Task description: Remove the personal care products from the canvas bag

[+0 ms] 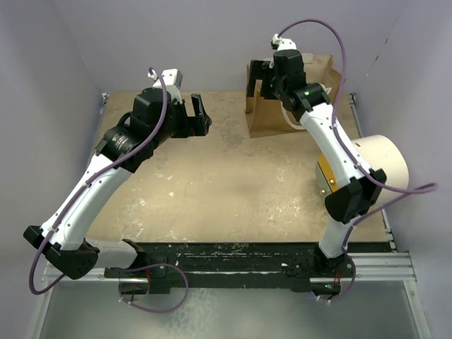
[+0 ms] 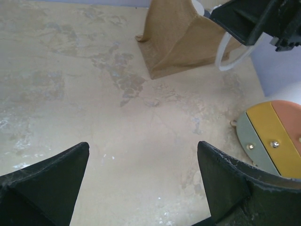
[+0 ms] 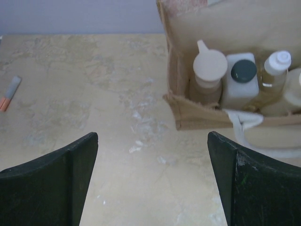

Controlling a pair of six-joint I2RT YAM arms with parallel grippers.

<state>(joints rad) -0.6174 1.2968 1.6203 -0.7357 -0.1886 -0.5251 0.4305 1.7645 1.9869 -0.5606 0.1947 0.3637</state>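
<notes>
The pale, scuffed desk (image 1: pixel 233 191) carries everything. At its right edge a big white cylinder (image 1: pixel 381 162) lies on its side, its orange-and-yellow face (image 2: pixel 275 139) turned toward the arms. The canvas bag (image 1: pixel 263 119) stands upright at the far right of the desk, its white rope handle (image 3: pixel 244 120) drooping over the near rim. The left end effector (image 1: pixel 196 116) hangs over bare desk at far left-centre, fingers spread and empty. The right end effector (image 1: pixel 260 79) hovers at the bag's left edge, fingers likewise apart and empty. Inside the bag stand, side by side, the beige bottle (image 3: pixel 209 70), the squarish dark-capped bottle (image 3: pixel 242 80), the white-capped bottle (image 3: pixel 276 68) and the cream-capped bottle (image 3: pixel 294 92). A small orange tube (image 3: pixel 10 92) lies on the desk, well apart from the bag.
</notes>
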